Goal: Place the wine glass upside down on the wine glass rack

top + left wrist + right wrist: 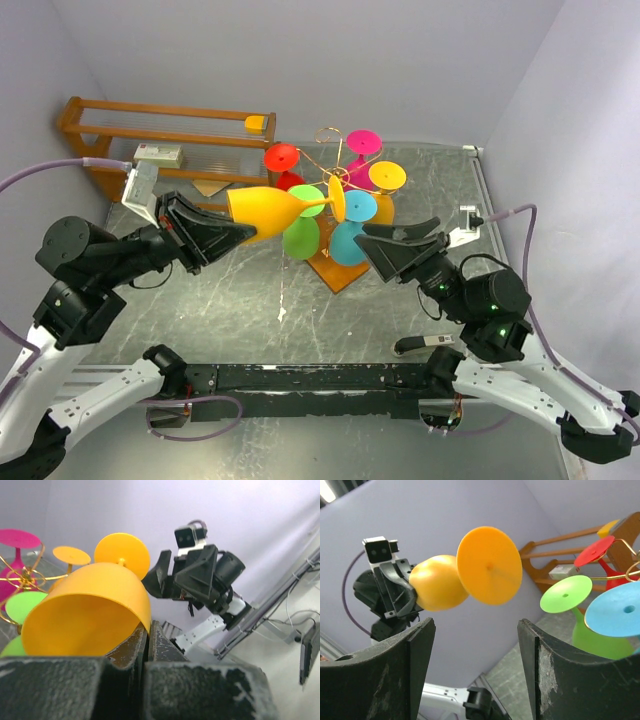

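2 pincers over a grey marbled table [220,310], both aimed inward at the wine glass rack [335,172].

On the left: arm raised high, elbow pushed out to the left, wrist about level. Left pincer [245,232] pressed together on the rim of the bowl of an orange wine glass [272,210]. Glass held sideways in the air just ahead of those fingertips [135,647], bowl mouth at the pincer, stem and round foot pointing away. Foot held clear of the gold wire arms of the rack.

On the right: arm raised from its base, forearm angled inward. Right pincer [475,625] spread wide, gripping nothing. Ahead of it and apart, the orange foot. Just off to its right, a green glass [567,594] and a blue glass [615,612] hanging foot-up on the rack.

Beyond the left pincer, farther back, a brown wooden shelf [170,130].
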`<state>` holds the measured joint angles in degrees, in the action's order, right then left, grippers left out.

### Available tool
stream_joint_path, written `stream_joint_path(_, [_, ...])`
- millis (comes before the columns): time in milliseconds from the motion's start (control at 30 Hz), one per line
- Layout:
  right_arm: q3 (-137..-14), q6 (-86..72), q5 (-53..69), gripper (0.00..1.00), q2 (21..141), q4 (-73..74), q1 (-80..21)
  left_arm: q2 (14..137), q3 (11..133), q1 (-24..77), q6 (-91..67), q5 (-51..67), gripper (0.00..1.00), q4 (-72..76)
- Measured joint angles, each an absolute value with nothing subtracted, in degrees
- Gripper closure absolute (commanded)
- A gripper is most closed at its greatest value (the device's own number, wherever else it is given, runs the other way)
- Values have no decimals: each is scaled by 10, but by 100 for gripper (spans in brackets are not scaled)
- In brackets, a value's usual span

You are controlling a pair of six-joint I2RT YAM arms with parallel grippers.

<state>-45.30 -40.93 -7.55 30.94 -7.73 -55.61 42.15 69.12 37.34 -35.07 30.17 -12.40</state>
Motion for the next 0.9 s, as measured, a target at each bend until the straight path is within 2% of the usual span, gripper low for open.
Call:
stream_joint_path(167, [-419, -452, -84, 37, 328, -162, -556, 425, 677, 373, -363, 262, 93, -71])
stream_joint_path(467, [-362, -561, -84, 42, 432, -335, -568, 440, 674, 373, -369, 222, 93, -41])
stream_joint_path(733, [-407, -574, -145, 41, 521, -416, -666, 437, 665, 373, -369, 207, 93, -28])
stream_joint_path(900, [-454, -588, -213, 41, 547, -421, -688, 433, 659, 373, -368, 205, 93, -19])
